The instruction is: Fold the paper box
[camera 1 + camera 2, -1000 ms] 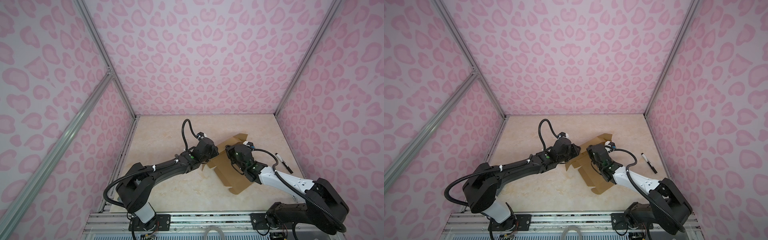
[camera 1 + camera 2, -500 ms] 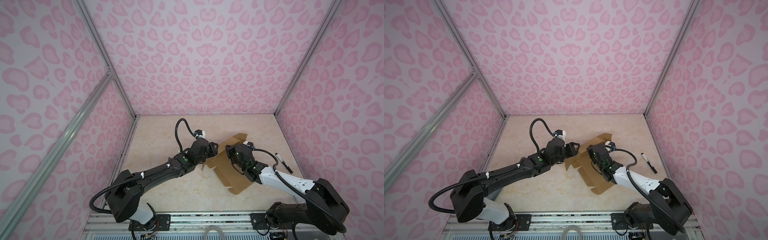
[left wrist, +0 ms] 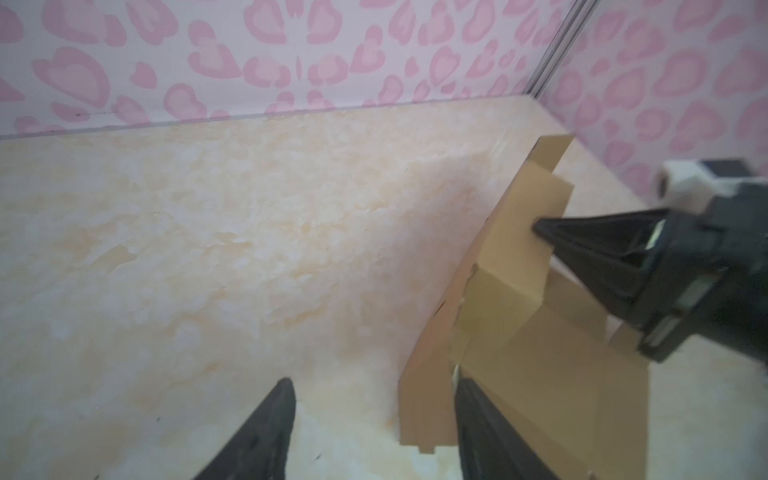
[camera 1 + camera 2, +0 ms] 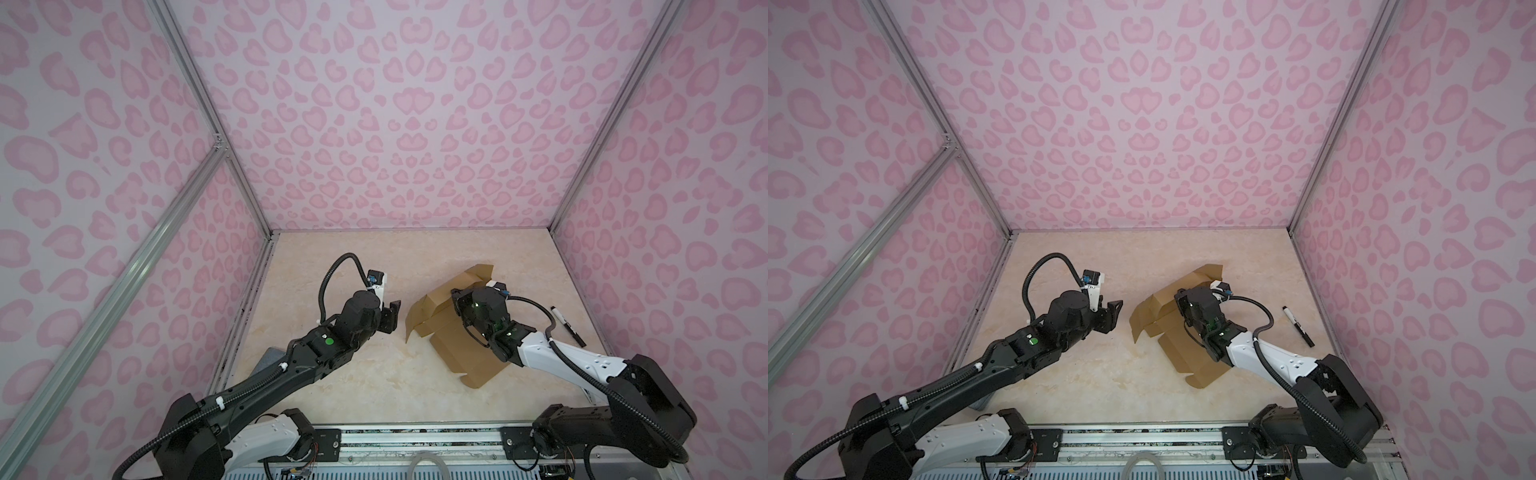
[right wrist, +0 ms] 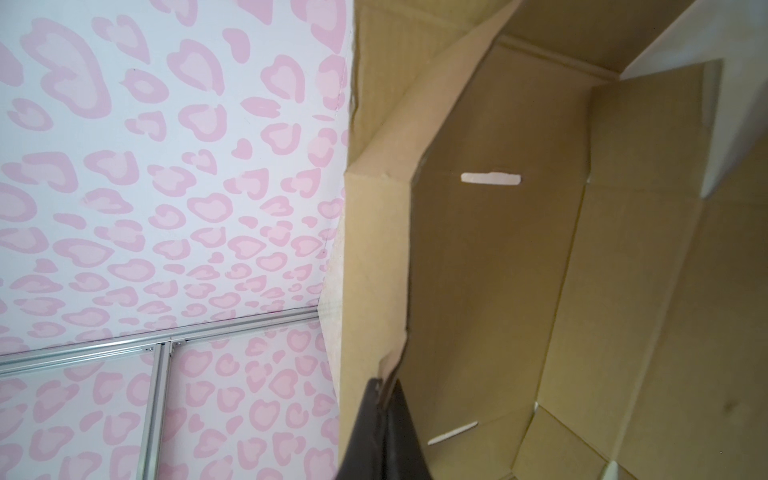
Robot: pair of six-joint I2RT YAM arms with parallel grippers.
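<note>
Top views, change: in both top views the left tool (image 4: 392, 316) had released the paper box (image 4: 457, 353) and drawn back, jaws spread and empty, just beside the nearest flap.
Top views, box: it lay right of centre on the counter (image 4: 332, 266), part-folded, with its far flaps raised.
Left wrist: nothing sat between the open fingers; the right tool (image 3: 540, 227) met the upright flap.
Right wrist: the tool was closed, apparently pinching the flap's edge, though the contact was hard to read.
Meaning: the right arm alone held the fold, probably so the left could re-grip.
</note>
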